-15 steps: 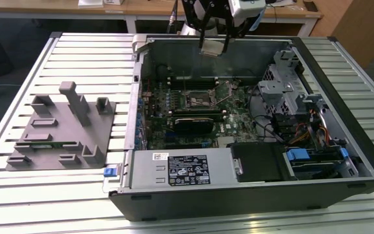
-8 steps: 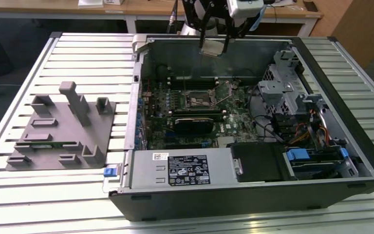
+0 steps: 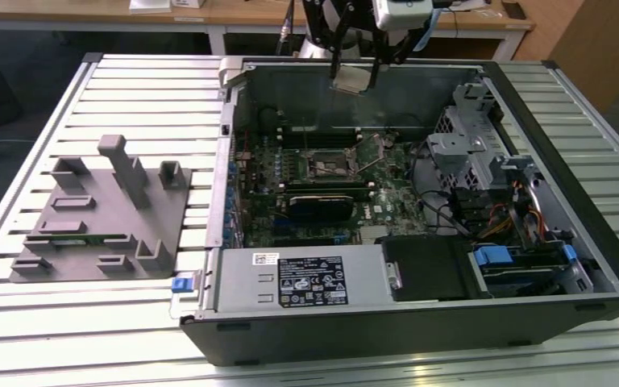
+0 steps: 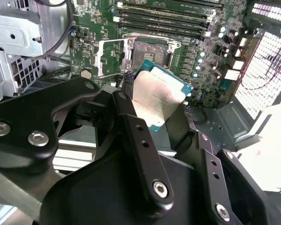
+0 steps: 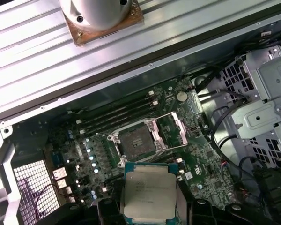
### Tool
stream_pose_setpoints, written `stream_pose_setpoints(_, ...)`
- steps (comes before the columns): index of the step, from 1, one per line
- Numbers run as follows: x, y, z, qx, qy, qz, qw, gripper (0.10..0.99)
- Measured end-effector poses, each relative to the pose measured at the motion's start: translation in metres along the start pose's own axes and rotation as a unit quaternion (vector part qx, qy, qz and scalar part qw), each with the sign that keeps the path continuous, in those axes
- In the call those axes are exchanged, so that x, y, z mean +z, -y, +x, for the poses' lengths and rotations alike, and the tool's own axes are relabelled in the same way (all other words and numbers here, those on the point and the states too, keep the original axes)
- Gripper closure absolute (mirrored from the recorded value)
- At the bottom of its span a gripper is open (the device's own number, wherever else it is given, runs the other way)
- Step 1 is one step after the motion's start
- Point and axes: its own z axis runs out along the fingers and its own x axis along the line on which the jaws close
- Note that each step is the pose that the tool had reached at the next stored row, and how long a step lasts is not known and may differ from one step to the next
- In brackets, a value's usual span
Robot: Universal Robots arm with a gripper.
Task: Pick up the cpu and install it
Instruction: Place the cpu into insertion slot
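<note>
One gripper [image 3: 355,74] hangs over the far wall of an open computer case [image 3: 417,326], which lies on its side on a slatted metal table [image 3: 126,89]. The gripper is clenched on the cpu [image 3: 353,81], and the chip is in the air, clear of everything below it. In the second wrist view two black fingers [image 4: 140,140] press on opposite edges of the chip, whose silvery top faces the camera and whose thin green border shows along two sides.

In the first wrist view the chip sits between the fingertips, and the socket [image 5: 138,140] lies a short way beyond it on the green motherboard [image 5: 203,164]. The socket's metal frame [image 5: 174,129] is swung open to one side, so the dark square inside it is uncovered. Long memory slots [image 5: 117,115] run just beside the socket, toward the wall of the case.

In the exterior view a power supply [image 3: 299,278] with a white label fills the near part of the case, and a metal drive cage [image 3: 471,145] stands at the exterior view's right. On the table at the exterior view's left, close beside the case, sits a grey plastic fixture [image 3: 94,218] with upright blocks. A small blue clip [image 3: 184,284] lies near the case's near corner.
</note>
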Motion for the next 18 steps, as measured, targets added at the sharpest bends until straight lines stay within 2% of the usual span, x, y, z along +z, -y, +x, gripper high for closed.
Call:
stream_pose_setpoints(8, 0.0005, 0.0, 0.0, 0.038, 0.0033, -0.0009, 0.9993, 0.557)
stream_pose_setpoints(18, 0.0011, 0.0001, 0.0, 0.089, 0.0076, -0.002, 0.996, 0.557)
